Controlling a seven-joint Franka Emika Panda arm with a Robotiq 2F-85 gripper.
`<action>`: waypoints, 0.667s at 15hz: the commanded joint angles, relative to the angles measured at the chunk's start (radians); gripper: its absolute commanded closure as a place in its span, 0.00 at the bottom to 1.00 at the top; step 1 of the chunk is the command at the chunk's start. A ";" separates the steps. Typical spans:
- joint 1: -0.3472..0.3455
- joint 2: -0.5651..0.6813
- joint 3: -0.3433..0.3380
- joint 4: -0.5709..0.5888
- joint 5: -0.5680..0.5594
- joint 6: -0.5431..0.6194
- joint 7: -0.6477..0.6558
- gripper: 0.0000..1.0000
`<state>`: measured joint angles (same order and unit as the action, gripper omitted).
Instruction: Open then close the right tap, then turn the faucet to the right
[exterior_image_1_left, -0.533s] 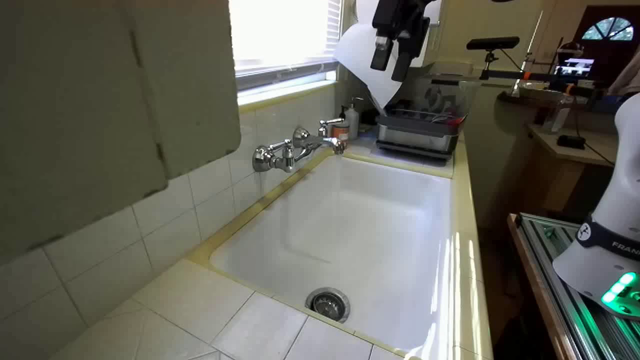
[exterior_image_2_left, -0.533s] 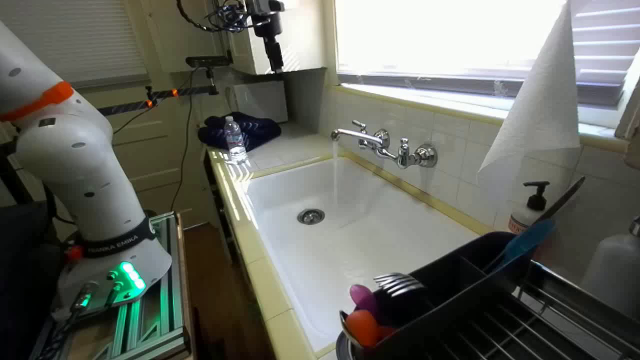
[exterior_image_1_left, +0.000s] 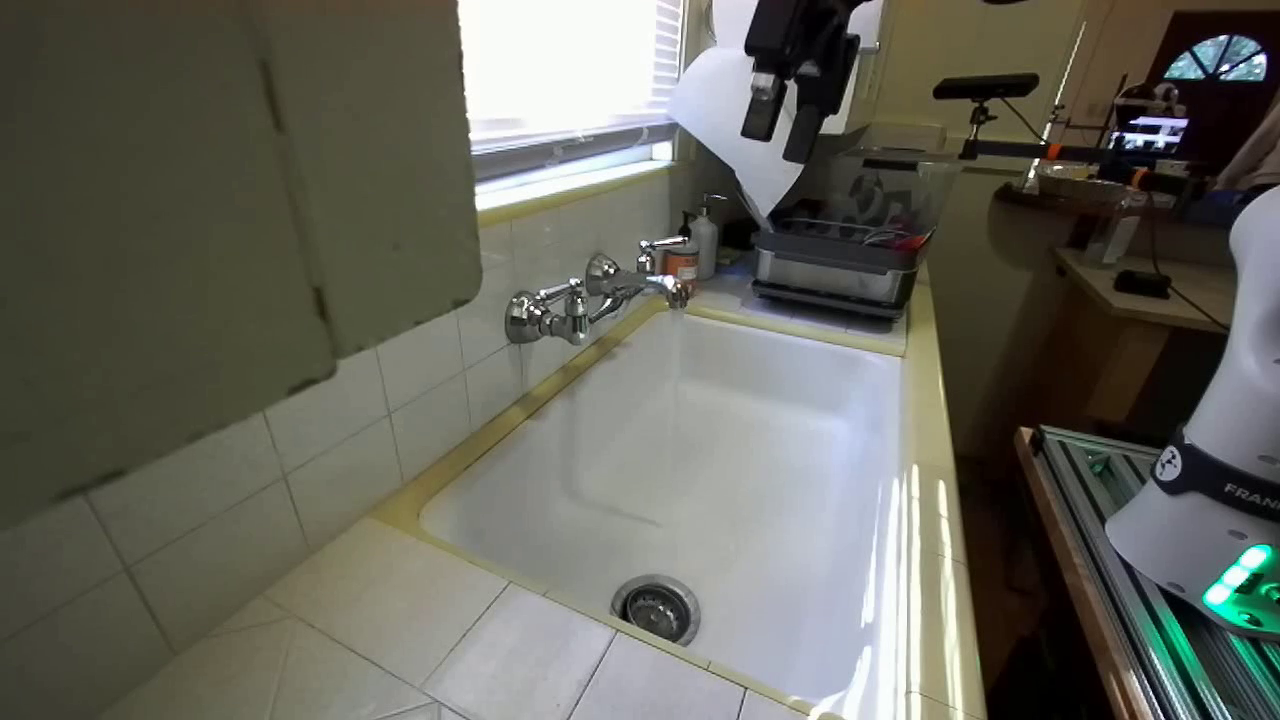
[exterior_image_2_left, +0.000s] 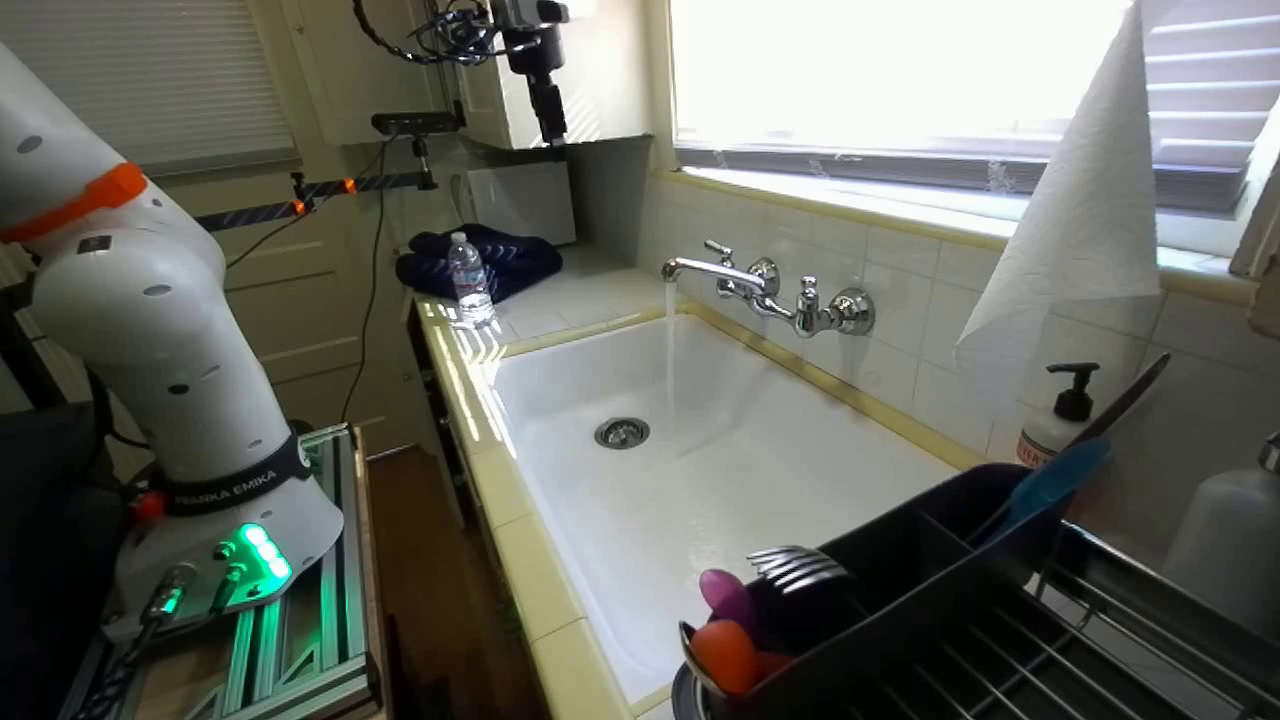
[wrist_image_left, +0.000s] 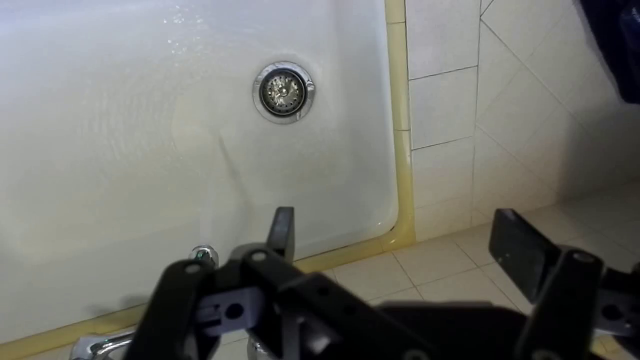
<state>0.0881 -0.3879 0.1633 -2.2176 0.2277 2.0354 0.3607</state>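
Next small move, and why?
I'd probably lower the gripper toward the right tap to close it: water is running from the faucet, so closing looks due, and the gripper hangs open, clear of the tap.

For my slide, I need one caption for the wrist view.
Looking down past the open gripper at a white sink, its drain and the partly hidden faucet.

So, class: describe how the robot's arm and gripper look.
The rounded white arm has grey caps, an orange band, a dark collar lettered FRANKA EMIKA and green lights below it. The gripper is black, with two flat-faced fingers; black cables bunch near it.
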 joint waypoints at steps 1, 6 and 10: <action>0.000 0.000 0.000 0.002 -0.001 -0.002 0.000 0.00; -0.024 0.009 -0.001 0.005 -0.030 0.027 0.029 0.00; -0.094 0.033 -0.024 0.010 -0.106 0.080 0.085 0.00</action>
<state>0.0392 -0.3829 0.1516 -2.2169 0.1779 2.0755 0.3983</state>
